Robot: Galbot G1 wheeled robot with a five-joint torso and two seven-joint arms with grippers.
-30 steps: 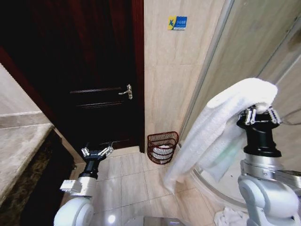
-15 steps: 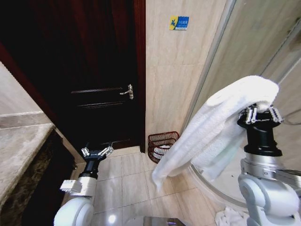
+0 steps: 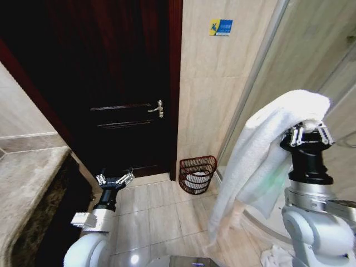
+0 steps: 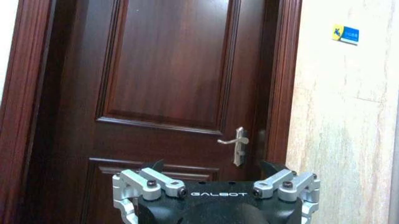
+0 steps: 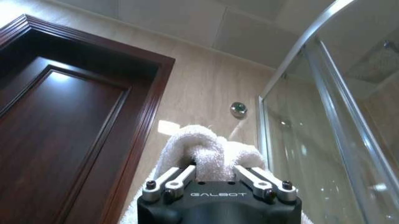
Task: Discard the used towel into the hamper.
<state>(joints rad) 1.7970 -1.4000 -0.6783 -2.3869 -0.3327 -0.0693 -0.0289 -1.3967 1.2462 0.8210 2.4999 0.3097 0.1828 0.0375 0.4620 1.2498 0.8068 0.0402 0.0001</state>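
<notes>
Camera panned left since earlier frame; my right gripper holds clenched on white towel, hamper beyond, left gripper released.

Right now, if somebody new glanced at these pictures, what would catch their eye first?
Probably the big white towel draped from the raised right gripper, hanging down in front of the glass shower wall. Next, the dark wooden door on the left, with the small reddish-brown hamper on the floor just beside its frame.
</notes>
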